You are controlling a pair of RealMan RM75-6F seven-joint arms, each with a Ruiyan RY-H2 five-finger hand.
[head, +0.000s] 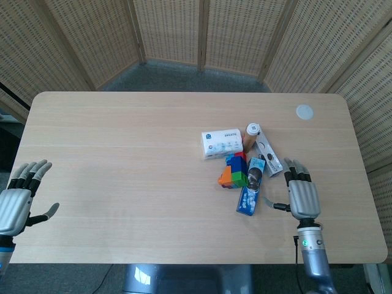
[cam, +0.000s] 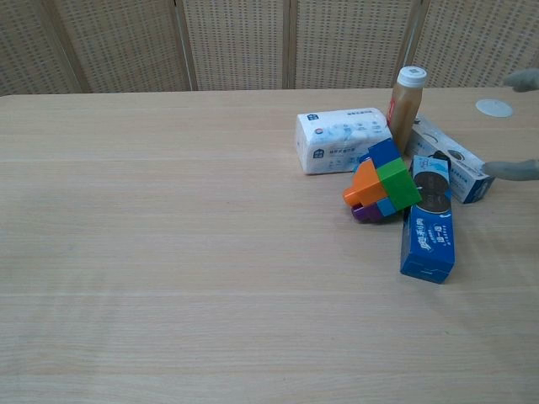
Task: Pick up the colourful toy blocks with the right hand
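Woven screen panels (head: 202, 30) seen behind pale wooden desk (head: 122, 177). Colourful toy blocks (head: 233, 172) located right of centre, wedged between white tissue pack (head: 222, 143) and blue biscuit box (head: 250, 185). Right robot hand (head: 302, 195) held just beside box, fingers spread, nothing gripped. Left robot hand (head: 17, 199) kept at desk's left edge, likewise spread, empty.

Nothing's really readable here: the print on the blue box (cam: 428, 240) and the white tissue pack (cam: 342, 140) is too small to make out.
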